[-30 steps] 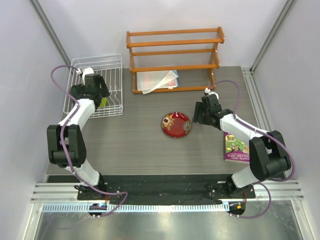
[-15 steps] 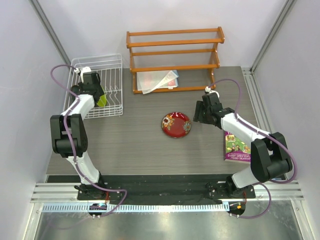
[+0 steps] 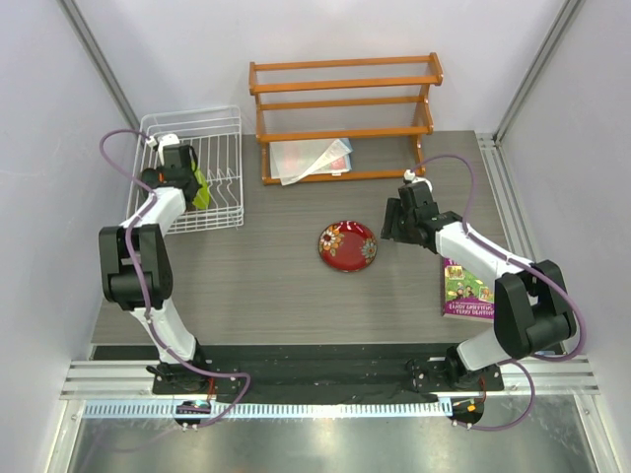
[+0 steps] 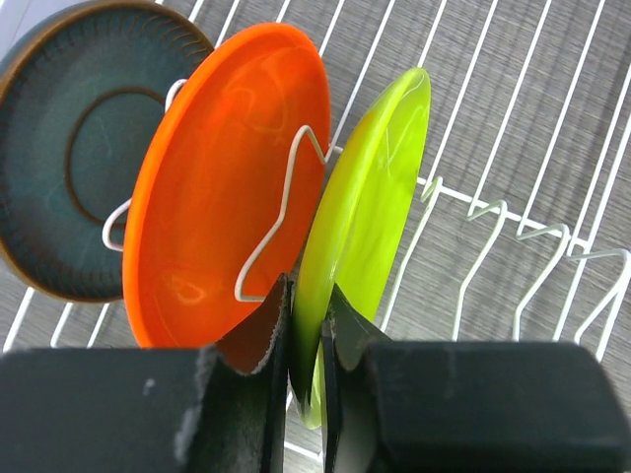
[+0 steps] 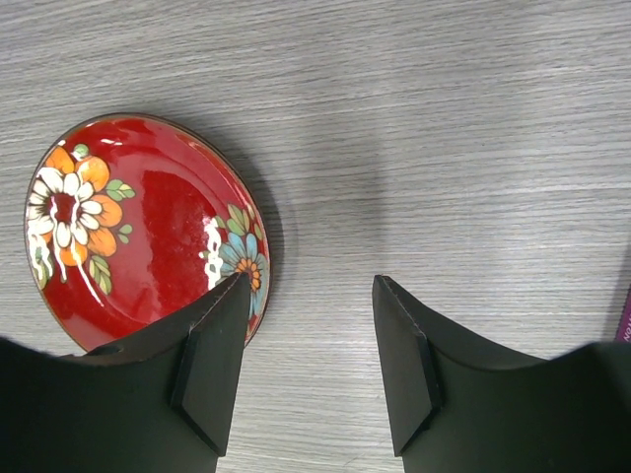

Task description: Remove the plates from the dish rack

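In the white wire dish rack (image 3: 222, 125) (image 4: 513, 148), three plates stand on edge between the prongs: a dark teal plate (image 4: 69, 148), an orange plate (image 4: 217, 187) and a lime green plate (image 4: 375, 207) (image 3: 201, 187). My left gripper (image 4: 308, 340) (image 3: 181, 169) is shut on the lime green plate's rim, one finger on each face. The dark red floral plate (image 3: 347, 244) (image 5: 138, 227) lies flat on the table. Just right of it, my right gripper (image 5: 311, 330) (image 3: 396, 219) hangs open and empty, its left fingertip over the plate's edge.
An orange wooden three-tier shelf (image 3: 343, 108) stands at the back with a clear bag (image 3: 308, 158) on its bottom tier. A book (image 3: 464, 292) lies at the right by my right arm. White walls enclose the table.
My left gripper has reached deeper into the rack and shut on the lime green plate. The right gripper has shifted only slightly.
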Controlling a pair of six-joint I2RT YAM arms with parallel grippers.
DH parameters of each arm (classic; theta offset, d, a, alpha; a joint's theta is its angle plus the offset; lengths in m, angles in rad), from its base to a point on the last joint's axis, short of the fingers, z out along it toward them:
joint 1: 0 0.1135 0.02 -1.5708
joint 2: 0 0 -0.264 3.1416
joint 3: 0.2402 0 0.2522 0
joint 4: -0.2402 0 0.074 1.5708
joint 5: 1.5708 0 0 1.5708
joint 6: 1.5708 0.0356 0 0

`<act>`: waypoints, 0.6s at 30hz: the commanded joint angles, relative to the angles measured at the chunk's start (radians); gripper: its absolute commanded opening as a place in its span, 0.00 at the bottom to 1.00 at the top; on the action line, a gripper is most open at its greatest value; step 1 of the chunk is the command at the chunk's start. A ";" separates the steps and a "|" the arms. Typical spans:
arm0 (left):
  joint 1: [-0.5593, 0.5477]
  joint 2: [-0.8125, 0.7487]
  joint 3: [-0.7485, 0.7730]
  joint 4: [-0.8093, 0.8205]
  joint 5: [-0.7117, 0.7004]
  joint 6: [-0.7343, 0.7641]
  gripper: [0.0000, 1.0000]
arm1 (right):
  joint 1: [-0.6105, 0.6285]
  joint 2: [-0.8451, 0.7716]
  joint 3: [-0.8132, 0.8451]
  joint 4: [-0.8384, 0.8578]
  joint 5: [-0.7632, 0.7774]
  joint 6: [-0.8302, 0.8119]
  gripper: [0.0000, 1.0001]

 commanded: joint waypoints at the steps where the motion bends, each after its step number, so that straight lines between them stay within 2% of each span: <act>1: -0.001 -0.110 -0.021 0.025 -0.045 -0.032 0.00 | 0.004 0.009 0.040 0.007 0.002 -0.022 0.58; 6: -0.004 -0.208 -0.016 0.014 -0.023 -0.021 0.00 | 0.019 0.012 0.061 -0.006 0.033 -0.031 0.62; 8: -0.005 -0.236 -0.014 0.013 -0.019 -0.010 0.00 | 0.025 0.006 0.067 -0.008 0.042 -0.037 0.71; 9: -0.006 -0.249 -0.013 0.004 -0.019 -0.006 0.00 | 0.025 -0.002 0.070 -0.010 0.047 -0.041 0.72; 15: -0.006 -0.350 -0.021 -0.056 0.041 -0.050 0.00 | 0.034 -0.015 0.122 0.007 -0.011 -0.070 0.72; 18: -0.006 -0.407 -0.051 -0.062 0.127 -0.110 0.00 | 0.042 -0.008 0.175 0.050 -0.120 -0.067 0.72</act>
